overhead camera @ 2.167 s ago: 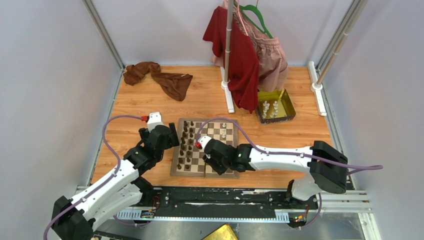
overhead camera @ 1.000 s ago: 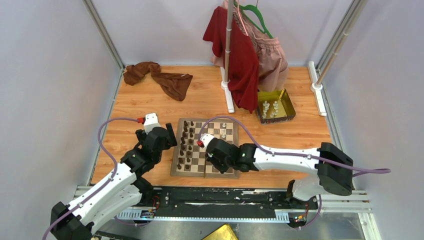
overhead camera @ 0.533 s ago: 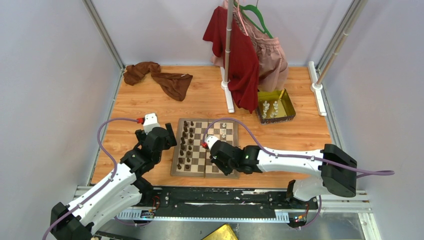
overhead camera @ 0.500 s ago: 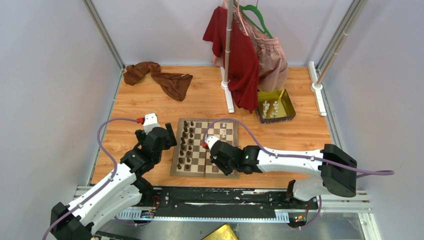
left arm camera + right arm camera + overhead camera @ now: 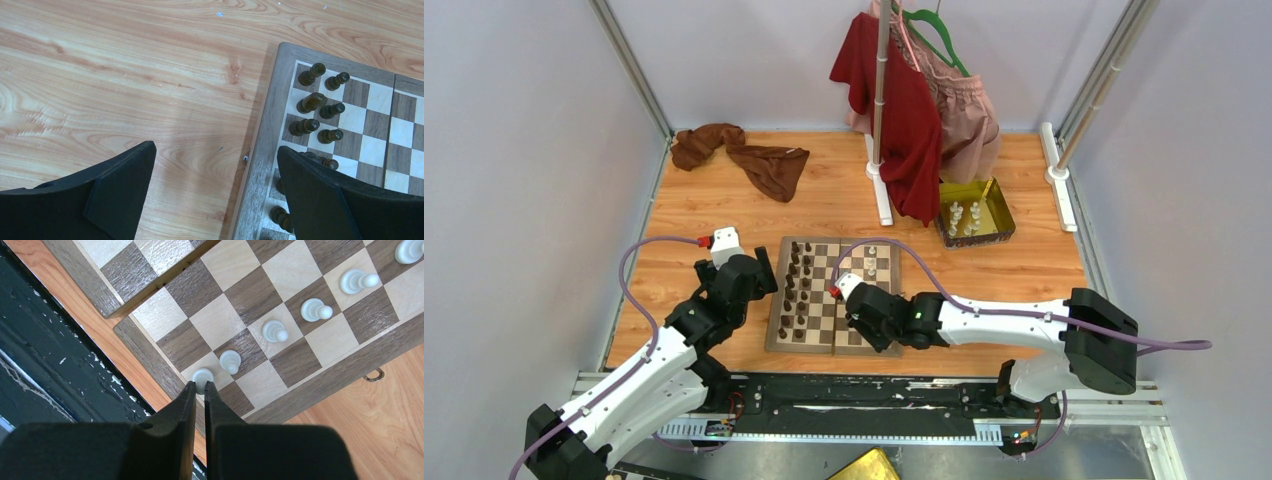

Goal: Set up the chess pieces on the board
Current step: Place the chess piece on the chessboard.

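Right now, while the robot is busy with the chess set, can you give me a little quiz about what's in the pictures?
1. True or false: the left hand is wide open and holding nothing.
2. Where do the dark pieces stand? A: on the side of the board nearest the left arm. B: in a blue bowl. C: in a glass jar.
3. Fill the gap: some white pieces wait off the board in the gold ___.
Key: 1 true; 2 A; 3 tray.
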Robot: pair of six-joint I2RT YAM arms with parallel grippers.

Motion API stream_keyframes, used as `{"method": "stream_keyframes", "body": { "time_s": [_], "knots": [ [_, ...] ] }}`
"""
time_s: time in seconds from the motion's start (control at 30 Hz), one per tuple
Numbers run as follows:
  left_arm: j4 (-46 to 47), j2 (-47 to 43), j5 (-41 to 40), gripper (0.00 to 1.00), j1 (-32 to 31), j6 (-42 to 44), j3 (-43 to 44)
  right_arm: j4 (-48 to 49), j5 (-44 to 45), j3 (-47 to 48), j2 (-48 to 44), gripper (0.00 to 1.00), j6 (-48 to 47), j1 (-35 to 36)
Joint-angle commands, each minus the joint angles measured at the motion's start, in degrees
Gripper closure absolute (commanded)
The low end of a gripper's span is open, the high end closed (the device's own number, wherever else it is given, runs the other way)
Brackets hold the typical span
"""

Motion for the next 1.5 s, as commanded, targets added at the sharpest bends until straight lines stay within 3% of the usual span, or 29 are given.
{"method": "stream_keyframes", "body": {
  "time_s": [0.0, 0.73, 1.07, 1.47],
  "knots": [
    [0.8, 0.0, -1.8, 0.00, -0.5, -0.5, -0.4, -1.2, 0.8, -1.0, -0.3, 0.99, 1.0, 0.1],
    [0.9, 0.6, -1.5, 0.00, -0.4, -0.7, -0.5, -0.4, 0.1, -1.8, 0.7, 0.95, 1.0, -0.5],
    [0.9, 0.4, -1.6, 0.00, -0.5, -0.8, -0.6, -0.3, -0.3, -1.5, 0.3, 0.61, 0.6, -0.5],
    [0.4, -0.4, -1.8, 0.00, -0.4, -0.7, -0.4, -3.7, 0.6, 1.3, -3.8, 0.57, 0.1, -0.5]
  ]
}}
